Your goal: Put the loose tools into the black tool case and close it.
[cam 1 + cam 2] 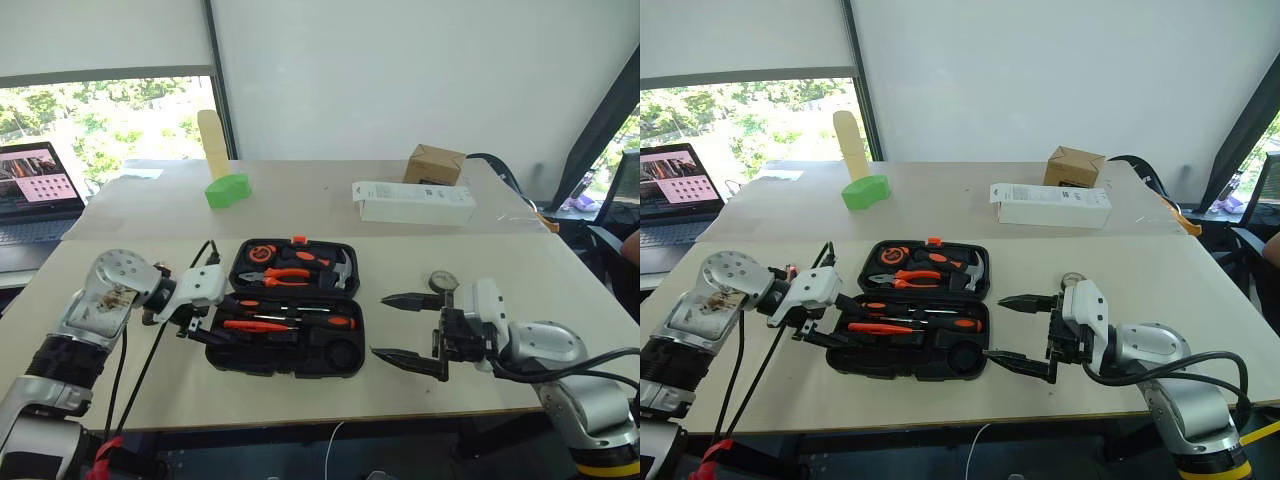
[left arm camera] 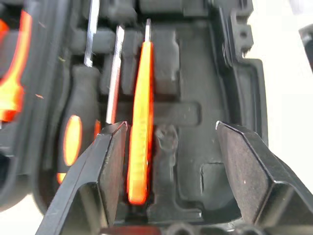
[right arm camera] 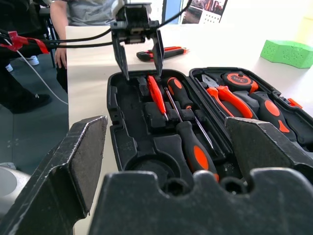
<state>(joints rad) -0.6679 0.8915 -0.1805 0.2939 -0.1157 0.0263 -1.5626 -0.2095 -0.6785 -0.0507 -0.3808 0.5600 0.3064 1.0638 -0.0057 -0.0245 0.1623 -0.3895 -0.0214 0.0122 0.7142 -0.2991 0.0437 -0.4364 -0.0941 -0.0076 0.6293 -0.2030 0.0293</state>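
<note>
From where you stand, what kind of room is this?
Likely an office or lab workspace: pale tables pushed together, an open laptop by a large window, a cardboard box, and an open black tool case laid out in front.

Case left edge: left gripper hangs over the black tool case at its 9 o'clock rim, fingers parted above the slim orange tester screwdriver
Case right side: right gripper stands just beside the 3 o'clock edge, jaws wide, blocking entry there
Case front: bare table at 6 o'clock, free to pass
Case rear: flat-lying lid half holds pliers and hammer; beyond at 12 o'clock, open tabletop
Far obstacles: white oblong box at 1 o'clock, green block at 11 o'clock, both well apart from the case
</note>
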